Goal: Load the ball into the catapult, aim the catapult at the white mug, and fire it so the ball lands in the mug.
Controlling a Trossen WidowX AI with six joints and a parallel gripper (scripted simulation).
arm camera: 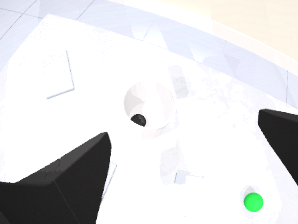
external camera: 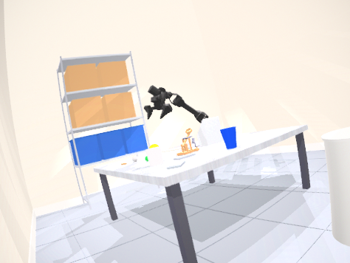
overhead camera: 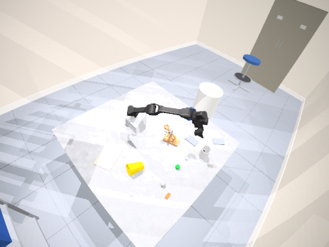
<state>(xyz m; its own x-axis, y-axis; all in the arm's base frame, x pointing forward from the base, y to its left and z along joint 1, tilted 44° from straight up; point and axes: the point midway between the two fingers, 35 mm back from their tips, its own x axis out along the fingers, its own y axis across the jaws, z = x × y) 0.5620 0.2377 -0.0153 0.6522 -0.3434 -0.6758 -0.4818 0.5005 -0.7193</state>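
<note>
From here, the arm covers nearly all of the blue cup at centre right of the top view. My wrist view crops both black fingers, and the dark spot inside the white mug is perhaps its handle opening; I can't tell.
</note>
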